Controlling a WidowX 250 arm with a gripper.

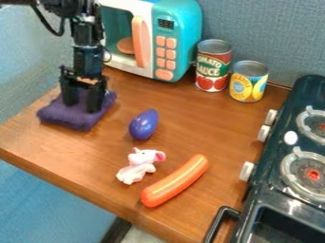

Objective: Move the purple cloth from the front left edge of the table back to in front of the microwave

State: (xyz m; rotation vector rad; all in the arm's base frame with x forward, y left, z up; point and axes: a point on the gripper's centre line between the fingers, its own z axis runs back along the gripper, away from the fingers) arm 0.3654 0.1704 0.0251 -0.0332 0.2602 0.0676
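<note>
The black gripper (82,103) hangs at the upper left over a folded purple cloth (68,117). Its two fingers stand apart, with their tips at the cloth and purple fabric visible between them. Whether the tips press into the fabric, I cannot tell. To the right of the cloth lies a shiny purple egg-shaped toy (144,125). Nearer the front edge are a small white and pink plush animal (137,165) and, beside it, an orange sausage (175,180) lying at a slant.
A teal and white toy microwave (181,28) stands behind, right of the arm. Two cans, one red (212,69) and one yellow (248,84), stand upright near the back wall. The dark toy stove (270,194) with its knobs and black handle borders the right side.
</note>
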